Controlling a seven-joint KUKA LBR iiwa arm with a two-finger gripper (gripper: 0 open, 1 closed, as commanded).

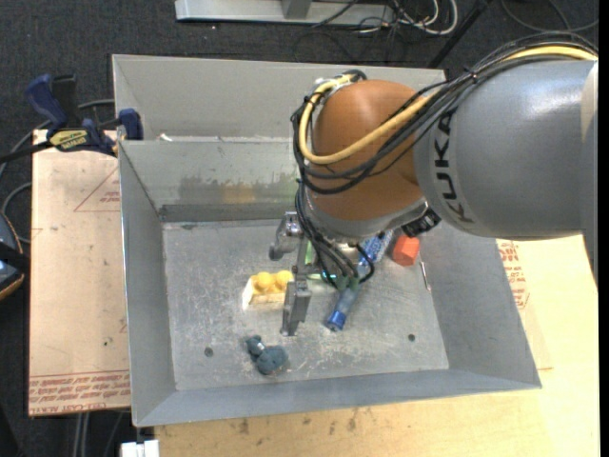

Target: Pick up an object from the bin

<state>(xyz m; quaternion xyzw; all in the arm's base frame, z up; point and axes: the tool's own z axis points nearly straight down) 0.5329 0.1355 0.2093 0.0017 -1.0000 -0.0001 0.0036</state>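
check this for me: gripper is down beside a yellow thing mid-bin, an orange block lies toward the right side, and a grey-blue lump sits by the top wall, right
Not quite. The camera view shows the grey-blue lump near the lower wall of the bin, not the top one. The rest holds: the gripper is down beside the yellow thing mid-bin, and the orange block lies toward the right side.

Grey bin (190, 284), speckled white; yellow toy (269, 284) mid-floor; orange-red block (406, 248) at three o'clock; blue stick (338, 314); slate-blue lump (269, 357) at six.
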